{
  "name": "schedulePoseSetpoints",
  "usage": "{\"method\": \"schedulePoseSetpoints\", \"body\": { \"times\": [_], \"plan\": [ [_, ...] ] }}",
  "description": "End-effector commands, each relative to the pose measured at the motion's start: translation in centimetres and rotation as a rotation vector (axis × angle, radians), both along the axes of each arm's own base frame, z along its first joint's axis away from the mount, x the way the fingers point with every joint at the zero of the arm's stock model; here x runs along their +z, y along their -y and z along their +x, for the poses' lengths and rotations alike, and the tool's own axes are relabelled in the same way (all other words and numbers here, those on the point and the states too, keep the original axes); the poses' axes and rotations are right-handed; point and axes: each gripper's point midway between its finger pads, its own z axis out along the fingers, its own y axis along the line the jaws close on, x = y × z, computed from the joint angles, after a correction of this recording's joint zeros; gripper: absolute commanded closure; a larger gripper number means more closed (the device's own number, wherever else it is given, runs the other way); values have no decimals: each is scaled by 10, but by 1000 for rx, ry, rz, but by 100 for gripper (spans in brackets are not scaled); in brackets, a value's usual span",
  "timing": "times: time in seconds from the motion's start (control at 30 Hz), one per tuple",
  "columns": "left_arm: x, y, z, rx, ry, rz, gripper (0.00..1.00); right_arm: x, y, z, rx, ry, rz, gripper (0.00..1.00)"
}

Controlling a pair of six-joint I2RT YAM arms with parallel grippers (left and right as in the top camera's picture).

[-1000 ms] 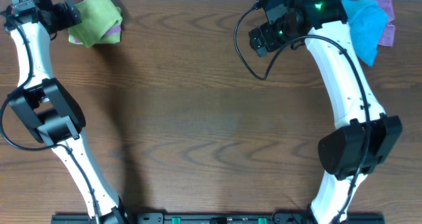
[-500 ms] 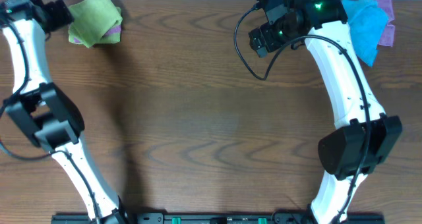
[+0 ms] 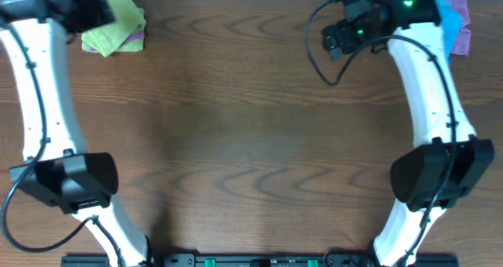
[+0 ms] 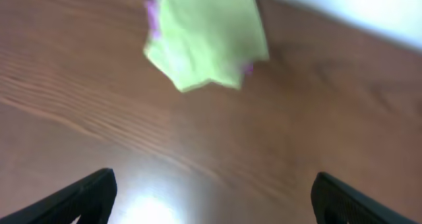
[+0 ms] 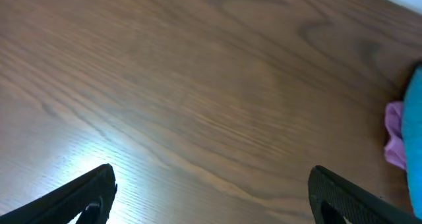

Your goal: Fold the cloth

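The cloth (image 3: 116,25) lies bunched at the far left corner of the table (image 3: 251,141), close to the back edge. It sits on top of a purple rag (image 3: 137,38) whose edge peeks out beside it. The left gripper (image 4: 214,201) is spread wide with nothing between its fingers. In its blurred wrist view the cloth sits ahead of the fingertips, apart from them. From overhead that gripper overlaps the cloth's left edge, but it is well above the cloth, not touching it. The right gripper (image 5: 211,197) is also spread wide and empty, over bare wood at the far right. A blue cloth (image 3: 449,20) and a second purple piece (image 3: 462,41) lie just beyond it.
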Motion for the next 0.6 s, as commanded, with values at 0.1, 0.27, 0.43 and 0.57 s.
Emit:
{"method": "schedulePoseSetpoints", "body": {
  "times": [0.1, 0.27, 0.43, 0.57],
  "plan": [
    [-7, 58, -11, -109, -81, 67, 5, 10, 46, -2, -75, 6, 59, 1],
    [7, 99, -36, -182, -108, 166, 5, 47, 59, -14, -105, 76, 64, 1],
    [49, 133, -72, -271, -35, 167, 4, 118, 71, -50, -139, 225, 9, 1],
    [88, 130, -110, -281, 42, 160, 4, 170, 73, -89, -154, 340, -10, 1]
  ]
}}
